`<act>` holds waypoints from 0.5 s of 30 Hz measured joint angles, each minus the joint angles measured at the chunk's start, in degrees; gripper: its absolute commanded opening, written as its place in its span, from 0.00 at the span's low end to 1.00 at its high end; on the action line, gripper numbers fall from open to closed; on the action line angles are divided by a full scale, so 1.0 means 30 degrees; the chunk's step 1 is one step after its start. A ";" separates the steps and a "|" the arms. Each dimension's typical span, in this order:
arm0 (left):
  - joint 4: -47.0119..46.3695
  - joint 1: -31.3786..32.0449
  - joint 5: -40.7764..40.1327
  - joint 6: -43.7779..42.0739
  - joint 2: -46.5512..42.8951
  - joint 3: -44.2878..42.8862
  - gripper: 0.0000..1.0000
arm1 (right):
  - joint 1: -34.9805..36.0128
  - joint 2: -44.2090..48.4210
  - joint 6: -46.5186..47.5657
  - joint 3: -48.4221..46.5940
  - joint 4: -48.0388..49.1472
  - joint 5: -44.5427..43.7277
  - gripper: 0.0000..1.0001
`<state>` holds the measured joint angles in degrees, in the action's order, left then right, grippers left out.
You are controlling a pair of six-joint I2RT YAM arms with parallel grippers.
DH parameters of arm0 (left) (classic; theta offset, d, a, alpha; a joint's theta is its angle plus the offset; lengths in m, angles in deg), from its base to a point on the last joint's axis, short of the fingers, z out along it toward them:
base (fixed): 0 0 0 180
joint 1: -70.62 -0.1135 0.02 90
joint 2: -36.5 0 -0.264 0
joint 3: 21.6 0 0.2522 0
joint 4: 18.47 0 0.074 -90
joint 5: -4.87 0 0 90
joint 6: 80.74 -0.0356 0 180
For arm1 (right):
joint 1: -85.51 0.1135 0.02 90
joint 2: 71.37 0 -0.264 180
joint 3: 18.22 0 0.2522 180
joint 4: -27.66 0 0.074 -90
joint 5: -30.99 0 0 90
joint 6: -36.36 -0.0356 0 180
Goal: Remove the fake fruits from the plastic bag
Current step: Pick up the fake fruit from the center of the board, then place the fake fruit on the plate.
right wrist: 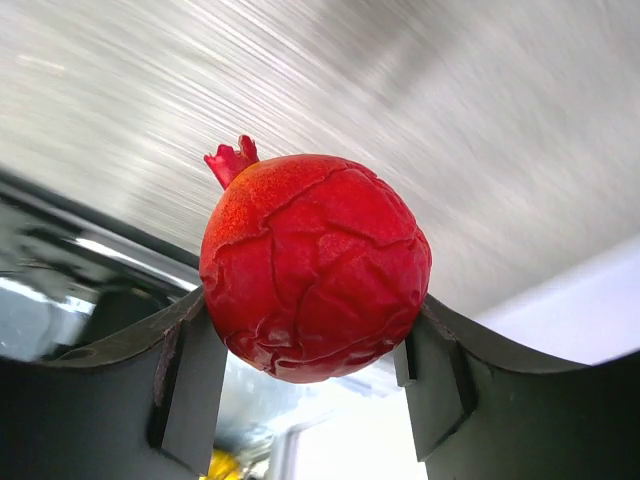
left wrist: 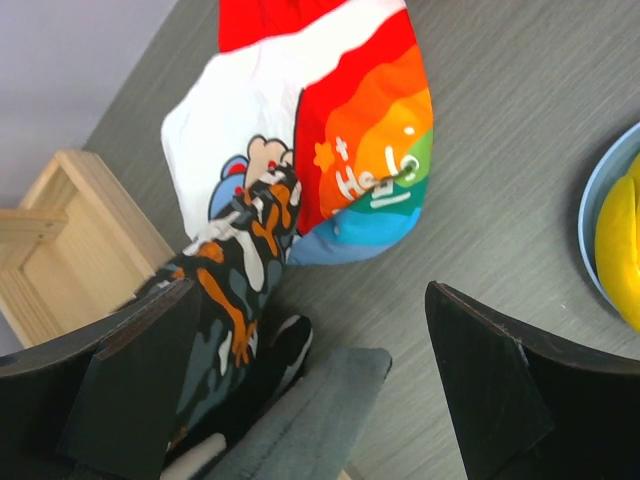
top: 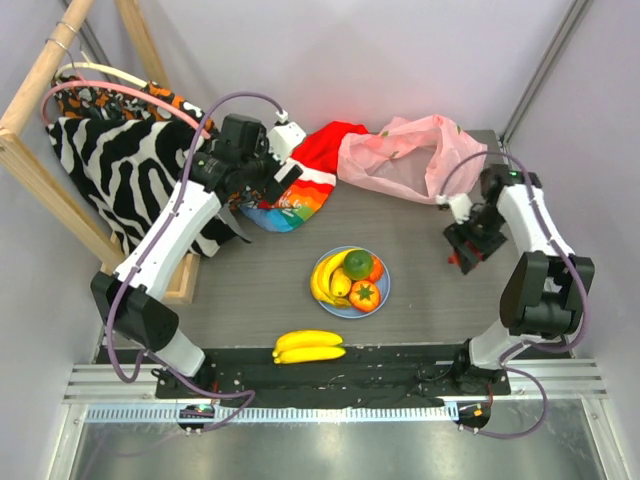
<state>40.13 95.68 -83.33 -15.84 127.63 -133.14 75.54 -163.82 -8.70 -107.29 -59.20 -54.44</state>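
Right gripper (right wrist: pixel 312 340) clamps red fruit (right wrist: pixel 315 265), crown pointing upper left. Left gripper (left wrist: pixel 310 345) wide apart, empty, over rainbow cloth (left wrist: pixel 370 150) lettered "Hel". Banana bunch (top: pixel 309 346) lies lengthwise left-right, lower centre.

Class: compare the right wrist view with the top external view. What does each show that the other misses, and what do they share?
Right wrist only: the cracked skin and small crown of the red fruit. Top external only: the pink plastic bag, the blue plate and the loose banana bunch near the arm bases. Shared: the right tool gripping that red fruit, seen from above only as a red speck.
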 measured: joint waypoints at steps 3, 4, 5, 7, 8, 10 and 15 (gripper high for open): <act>-0.0124 0.0000 -0.0386 0.0576 -0.0364 0.0903 1.00 | 0.3038 0.0656 -0.0357 -0.0095 -0.0299 0.2033 0.25; -0.0168 -0.0007 -0.0546 0.0714 -0.0474 0.1224 1.00 | 0.4182 0.0816 -0.0474 -0.0109 -0.0423 0.2761 0.25; -0.0175 -0.0007 -0.0699 0.0772 -0.0583 0.1530 1.00 | 0.5224 0.1005 -0.0612 -0.0117 -0.0452 0.3432 0.25; -0.0189 -0.0007 -0.0903 0.0852 -0.0736 0.1996 1.00 | 0.7089 0.1472 -0.0947 -0.0117 -0.0386 0.4546 0.25; -0.0189 -0.0007 -0.0962 0.0896 -0.0852 0.2295 1.00 | 0.7992 0.1829 -0.1151 -0.0124 -0.0160 0.5042 0.25; -0.0189 -0.0007 -0.0991 0.0947 -0.0991 0.2667 1.00 | 0.9449 0.2506 -0.1566 -0.0270 0.0379 0.5778 0.27; -0.0299 -0.0029 -0.1428 0.1428 -0.1479 0.3963 1.00 | 1.3005 0.3468 -0.2375 -0.1231 0.3060 0.6237 0.29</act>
<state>39.23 95.59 -87.61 -11.56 123.19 -121.25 114.55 -153.41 -15.82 -110.98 -50.02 -35.73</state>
